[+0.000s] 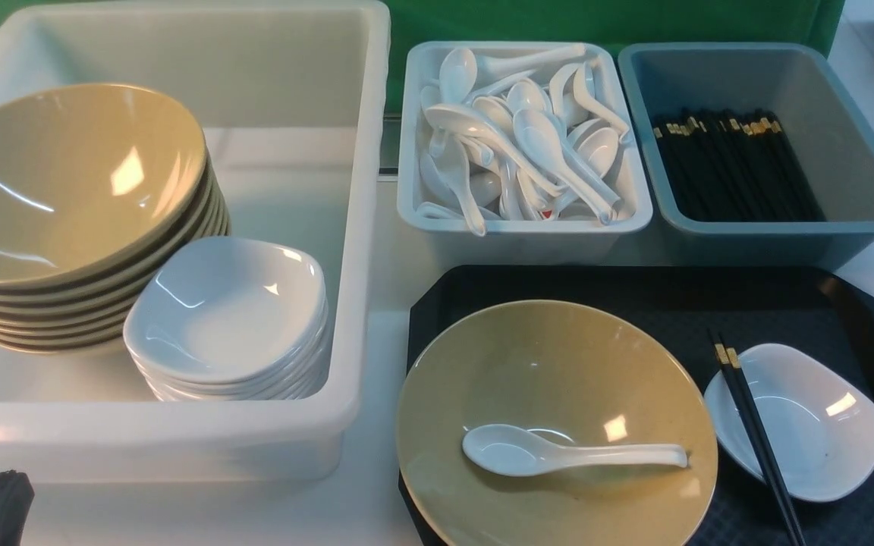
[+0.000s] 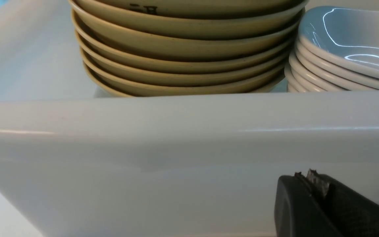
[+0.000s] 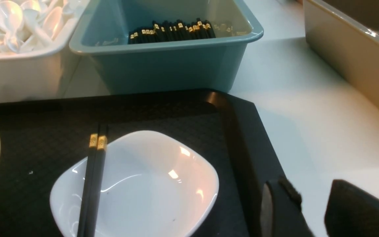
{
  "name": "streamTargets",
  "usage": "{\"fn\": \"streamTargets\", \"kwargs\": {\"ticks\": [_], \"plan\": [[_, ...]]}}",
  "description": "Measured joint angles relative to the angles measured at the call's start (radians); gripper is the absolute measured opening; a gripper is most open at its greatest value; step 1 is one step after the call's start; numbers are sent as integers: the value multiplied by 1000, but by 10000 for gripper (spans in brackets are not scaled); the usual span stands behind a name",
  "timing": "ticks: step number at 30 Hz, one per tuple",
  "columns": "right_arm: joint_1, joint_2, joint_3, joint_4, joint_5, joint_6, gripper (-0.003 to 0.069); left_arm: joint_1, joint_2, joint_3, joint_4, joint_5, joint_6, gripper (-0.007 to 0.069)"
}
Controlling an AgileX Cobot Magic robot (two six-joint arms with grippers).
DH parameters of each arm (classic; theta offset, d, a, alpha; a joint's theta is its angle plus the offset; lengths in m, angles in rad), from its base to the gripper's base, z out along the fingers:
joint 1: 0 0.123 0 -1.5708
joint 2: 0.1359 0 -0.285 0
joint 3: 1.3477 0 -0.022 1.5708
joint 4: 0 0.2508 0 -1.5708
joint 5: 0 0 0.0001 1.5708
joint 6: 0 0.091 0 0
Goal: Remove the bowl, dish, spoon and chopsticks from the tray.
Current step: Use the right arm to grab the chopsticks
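Bowl (image 1: 558, 364), dish (image 1: 809, 425), spoon (image 1: 558, 453) and chopsticks (image 1: 756, 432) all sit on our tray (image 1: 634, 288). The spoon lies in the bowl, and the chopsticks rest across the dish. Our left gripper (image 2: 309, 181) is squeezed tight on nothing; our right gripper (image 3: 308, 192) is spread and empty (near the tray's edge). If we lift the dish first, the chopsticks may slide off.

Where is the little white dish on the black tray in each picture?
Front view: the dish is at the lower right, on the tray, right of the bowl.
Left wrist view: not in it; only stacked dishes in a white bin.
Right wrist view: on the tray, nearer than the grey-blue bin.
Shared landmark: the chopsticks across the dish's edge.
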Motion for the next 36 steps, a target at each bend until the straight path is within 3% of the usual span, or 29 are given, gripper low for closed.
{"fn": "streamTargets", "kwargs": {"ticks": [9, 11, 14, 15, 16, 17, 20, 30, 32, 36], "plan": [[0, 0, 0, 5, 0, 43, 238, 0, 0, 0, -29, -4, -26, -11], [0, 0, 0, 24, -2, 111, 238, 0, 0, 0, -139, -12, -88, -11], [0, 0, 0, 153, -25, 429, 238, 0, 0, 0, -476, -34, -289, -11], [0, 0, 0, 174, -26, 452, 238, 0, 0, 0, -497, -37, -301, -11], [0, 0, 0, 241, -40, 631, 238, 0, 0, 0, -654, -42, -387, -11], [0, 0, 0, 261, -42, 702, 238, 0, 0, 0, -718, -44, -424, -11], [0, 0, 0, 287, -41, 805, 238, 0, 0, 0, -848, -51, -461, -11], [0, 0, 0, 295, -25, 622, 238, 0, 0, -2, -890, -64, -412, -11], [13, 0, -29, 317, 0, 424, 238, 0, 0, -59, -886, -31, -310, -11], [61, 47, -204, 338, 48, 139, 219, 0, 31, -258, -804, 28, -36, -11]]}}
